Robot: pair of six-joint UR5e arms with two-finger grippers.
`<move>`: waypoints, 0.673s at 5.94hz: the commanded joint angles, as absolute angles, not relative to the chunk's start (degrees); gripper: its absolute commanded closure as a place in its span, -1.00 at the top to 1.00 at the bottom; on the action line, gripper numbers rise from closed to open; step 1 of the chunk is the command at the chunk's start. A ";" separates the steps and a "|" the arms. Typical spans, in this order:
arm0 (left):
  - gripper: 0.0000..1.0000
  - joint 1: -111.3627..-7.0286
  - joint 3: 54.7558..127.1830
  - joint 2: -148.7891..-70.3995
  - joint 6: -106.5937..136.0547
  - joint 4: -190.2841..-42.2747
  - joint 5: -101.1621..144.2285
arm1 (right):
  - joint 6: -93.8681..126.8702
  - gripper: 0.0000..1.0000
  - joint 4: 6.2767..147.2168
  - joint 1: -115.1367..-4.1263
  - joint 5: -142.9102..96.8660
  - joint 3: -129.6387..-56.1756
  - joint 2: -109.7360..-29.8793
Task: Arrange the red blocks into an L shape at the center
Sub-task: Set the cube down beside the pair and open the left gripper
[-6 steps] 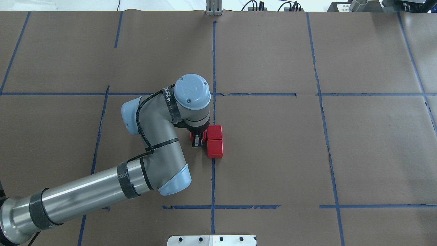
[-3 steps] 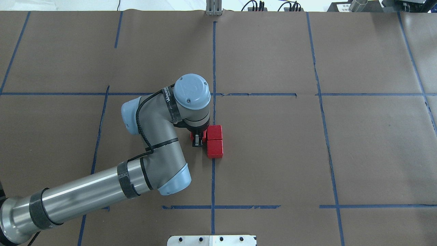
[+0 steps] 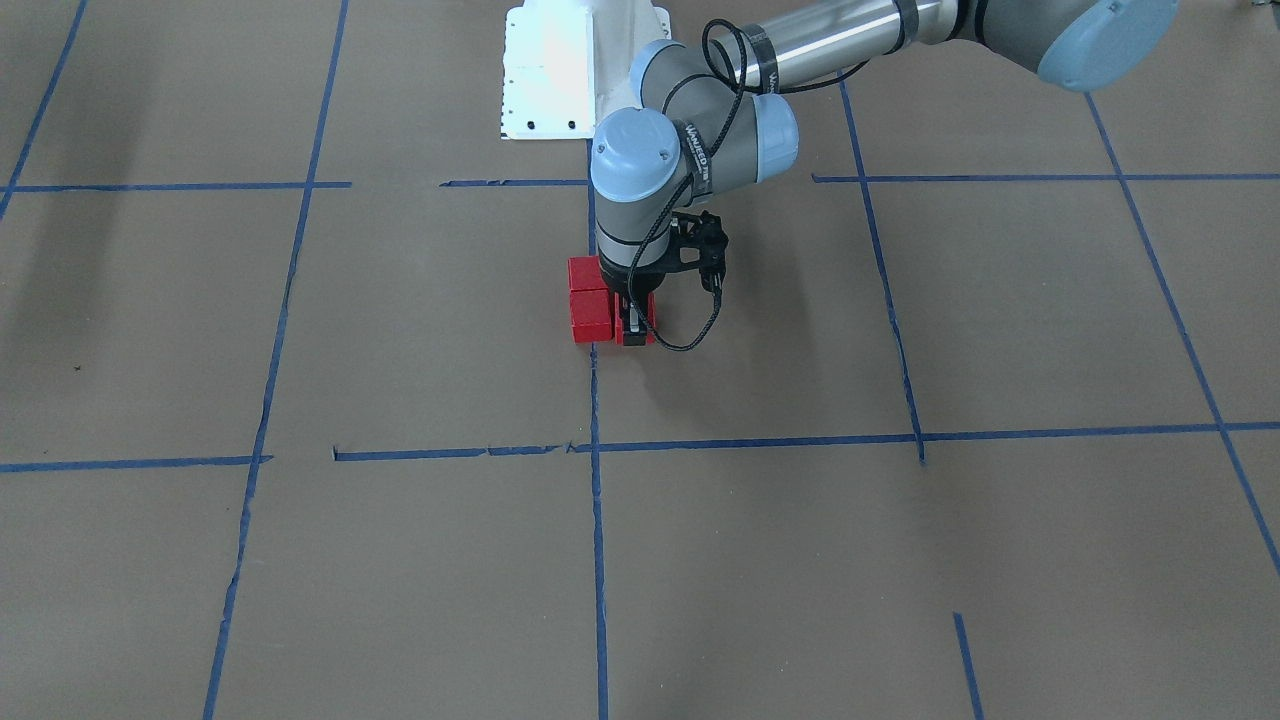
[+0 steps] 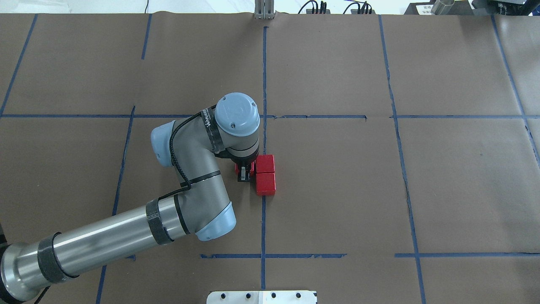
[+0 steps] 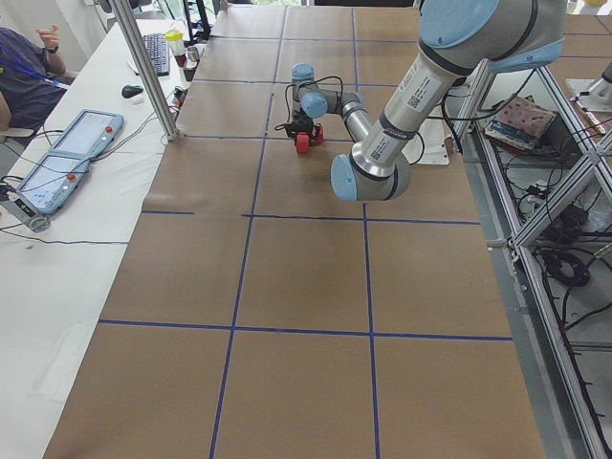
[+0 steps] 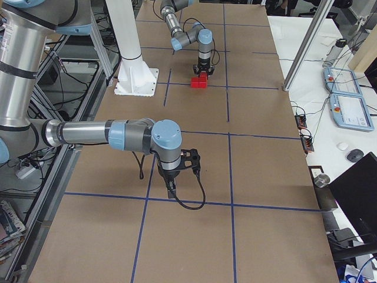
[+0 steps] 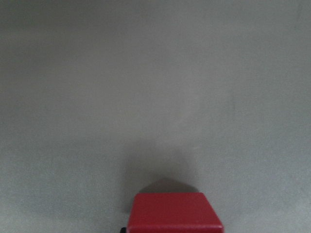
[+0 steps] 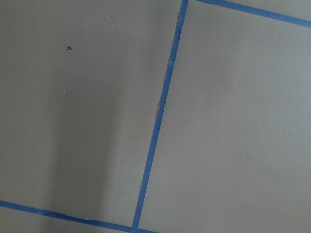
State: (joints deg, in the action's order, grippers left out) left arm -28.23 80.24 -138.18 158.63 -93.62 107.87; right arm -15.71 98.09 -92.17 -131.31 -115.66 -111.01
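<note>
Two red blocks (image 4: 265, 163) (image 4: 265, 184) lie touching in a column on the vertical blue tape line of the center cell (image 4: 329, 190). My left gripper (image 4: 243, 173) points straight down just left of the far block and is shut on the third red block (image 4: 253, 168), which is mostly hidden under the wrist. The front view shows the column (image 3: 589, 297) and the held block (image 3: 651, 310) beside it at table level. The left wrist view shows the held block (image 7: 175, 212). My right gripper (image 6: 171, 190) hangs over bare paper far off; I cannot tell whether it is open.
The white robot base (image 3: 560, 70) stands at the table's near edge. The left arm's elbow (image 4: 211, 219) hangs over the cell's left half. Operator pendants (image 6: 347, 106) lie on a side table. Blue tape lines (image 8: 160, 111) cross the brown paper.
The left arm's elbow has shifted a hair to the right. The gripper and the three blocks stay where they were.
</note>
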 commanded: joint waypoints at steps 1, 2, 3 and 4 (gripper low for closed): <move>-0.08 -28.21 80.16 -138.25 158.20 -93.69 107.93 | -15.73 0.99 98.09 -92.11 -131.31 -115.66 -111.01; -0.01 -28.21 80.16 -138.16 157.94 -93.78 107.93 | -15.65 0.99 98.09 -92.11 -131.31 -115.66 -111.01; 0.09 -28.21 80.16 -138.16 157.16 -94.48 108.02 | -15.73 0.99 98.09 -92.11 -131.31 -115.66 -111.01; 0.99 -28.21 80.24 -138.16 155.84 -94.48 108.02 | -15.65 0.99 98.09 -92.11 -131.31 -115.58 -111.01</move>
